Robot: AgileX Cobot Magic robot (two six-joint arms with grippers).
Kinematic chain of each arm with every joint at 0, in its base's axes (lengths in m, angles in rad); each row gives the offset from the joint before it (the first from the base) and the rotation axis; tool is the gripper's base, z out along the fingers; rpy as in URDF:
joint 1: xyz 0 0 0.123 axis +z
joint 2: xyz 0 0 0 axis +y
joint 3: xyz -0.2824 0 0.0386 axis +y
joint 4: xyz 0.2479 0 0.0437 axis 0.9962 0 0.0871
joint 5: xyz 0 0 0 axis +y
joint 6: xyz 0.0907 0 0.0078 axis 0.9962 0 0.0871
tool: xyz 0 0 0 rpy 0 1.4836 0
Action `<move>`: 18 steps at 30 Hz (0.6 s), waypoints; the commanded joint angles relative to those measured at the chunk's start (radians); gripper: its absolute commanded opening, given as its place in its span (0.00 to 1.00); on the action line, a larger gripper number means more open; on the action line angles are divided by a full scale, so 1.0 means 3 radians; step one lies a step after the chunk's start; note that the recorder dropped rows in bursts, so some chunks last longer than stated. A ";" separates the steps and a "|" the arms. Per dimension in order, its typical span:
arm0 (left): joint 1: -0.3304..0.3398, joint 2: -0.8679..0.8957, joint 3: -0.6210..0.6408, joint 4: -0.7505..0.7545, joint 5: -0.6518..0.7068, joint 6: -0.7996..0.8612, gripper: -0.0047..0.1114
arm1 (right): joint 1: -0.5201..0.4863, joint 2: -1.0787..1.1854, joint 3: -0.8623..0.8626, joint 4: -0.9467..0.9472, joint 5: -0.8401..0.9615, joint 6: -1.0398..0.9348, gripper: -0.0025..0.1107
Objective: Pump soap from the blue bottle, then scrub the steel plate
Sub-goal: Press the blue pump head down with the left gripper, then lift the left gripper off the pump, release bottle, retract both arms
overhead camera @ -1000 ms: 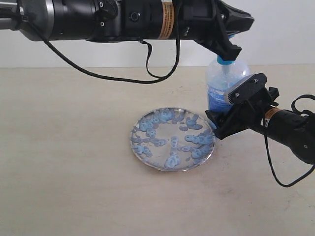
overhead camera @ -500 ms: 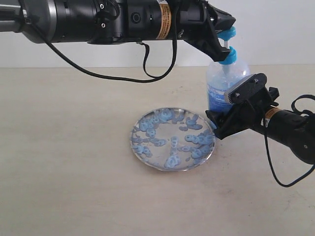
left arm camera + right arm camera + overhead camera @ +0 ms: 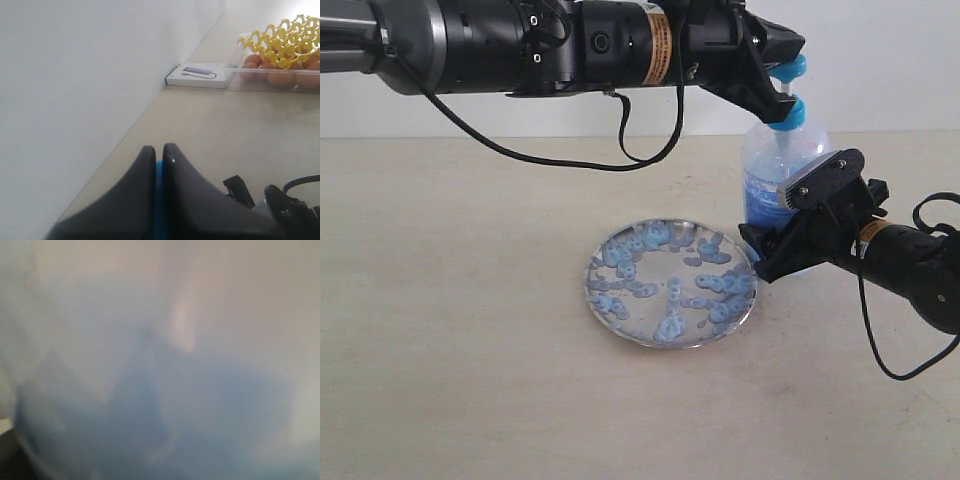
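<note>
Reaching across the beige table (image 3: 450,300) from high on the left, my left claw (image 3: 775,92) sits at the top of the blue bottle (image 3: 770,165). Its fingers (image 3: 145,200) are pressed almost together, with only a thin strip of bright blue between them, resting on top of the pump head (image 3: 788,68) to push it down. My right claw (image 3: 767,248) comes in low from the right and clasps the bottle's lower body. Its own camera is so close that it shows nothing but a blur of pale blue. The bottle stands upright on the table, just beside the far right edge of the steel plate (image 3: 605,315). That plate lies flat, dotted all over with blobs of soap (image 3: 670,325). Far behind my left fingers, along the wall, I see a flat white box (image 3: 197,75) beside a clear tray of brown eggs (image 3: 272,75) with yellow mesh on top.
</note>
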 commanded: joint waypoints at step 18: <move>-0.0005 0.0305 0.0364 0.0133 0.0049 -0.0037 0.08 | -0.0001 -0.0001 0.0017 -0.0074 0.0100 -0.0118 0.02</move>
